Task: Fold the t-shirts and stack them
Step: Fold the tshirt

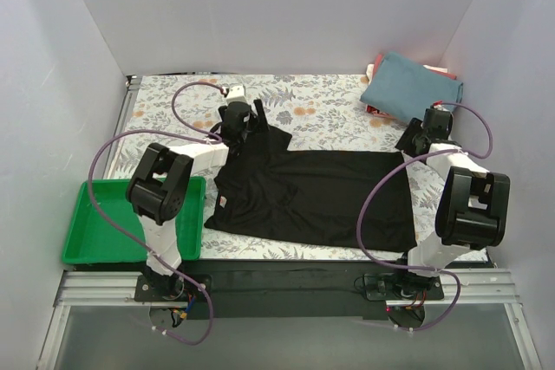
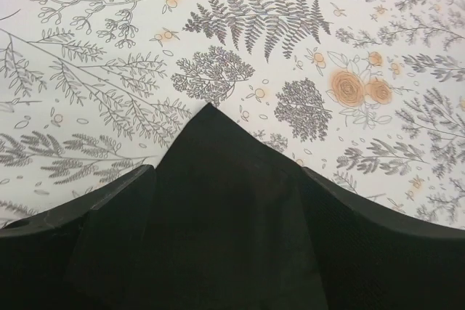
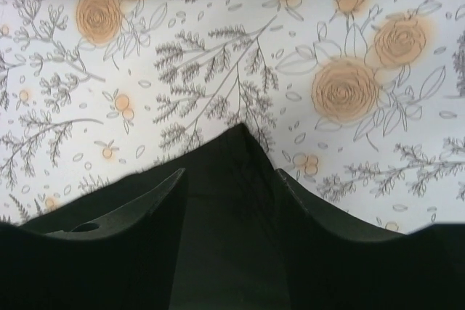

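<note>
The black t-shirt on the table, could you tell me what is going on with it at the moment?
The two arms are working on the black t-shirt, spread flat on the flowered table. The left claw and the right claw each pinch a point on its far edge, seemingly to start a fold. A teal t-shirt lies folded at the far right corner.

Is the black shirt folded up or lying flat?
Mostly flat: the black shirt lies spread over the table, not folded. The left gripper and right gripper each pinch a far corner.
</note>
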### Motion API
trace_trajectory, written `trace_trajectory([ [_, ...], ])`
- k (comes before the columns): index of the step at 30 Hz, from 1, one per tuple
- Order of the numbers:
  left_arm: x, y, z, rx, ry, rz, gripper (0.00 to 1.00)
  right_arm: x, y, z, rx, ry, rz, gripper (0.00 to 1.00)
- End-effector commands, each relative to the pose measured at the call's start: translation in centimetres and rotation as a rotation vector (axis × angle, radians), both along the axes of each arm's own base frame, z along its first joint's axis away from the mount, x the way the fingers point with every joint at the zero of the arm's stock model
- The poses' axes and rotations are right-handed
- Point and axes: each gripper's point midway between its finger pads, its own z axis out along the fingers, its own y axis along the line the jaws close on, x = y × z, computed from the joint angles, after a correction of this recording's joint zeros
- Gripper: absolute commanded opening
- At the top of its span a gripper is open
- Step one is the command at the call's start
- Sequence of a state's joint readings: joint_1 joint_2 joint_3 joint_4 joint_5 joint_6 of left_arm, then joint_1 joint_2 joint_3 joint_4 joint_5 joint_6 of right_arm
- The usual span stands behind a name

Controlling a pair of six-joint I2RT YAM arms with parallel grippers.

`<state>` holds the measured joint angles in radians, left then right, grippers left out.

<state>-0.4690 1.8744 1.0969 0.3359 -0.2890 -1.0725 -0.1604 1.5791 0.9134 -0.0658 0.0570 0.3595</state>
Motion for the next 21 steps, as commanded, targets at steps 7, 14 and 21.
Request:
trace_trajectory([
  [7,3.6,0.2,0.5,0.027,-0.024,-0.017,0.78,4.0,-0.5,0.7,-0.024,-0.074,0.011,0.51],
  [14,4.4,0.8,-0.2,0.030,0.004,-0.009,0.78,2.4,0.3,-0.8,-0.011,-0.034,0.014,0.48],
  [21,4.3,0.7,-0.6,0.026,0.020,-0.015,0.78,1.6,1.1,-1.9,-0.025,-0.004,0.024,0.48],
])
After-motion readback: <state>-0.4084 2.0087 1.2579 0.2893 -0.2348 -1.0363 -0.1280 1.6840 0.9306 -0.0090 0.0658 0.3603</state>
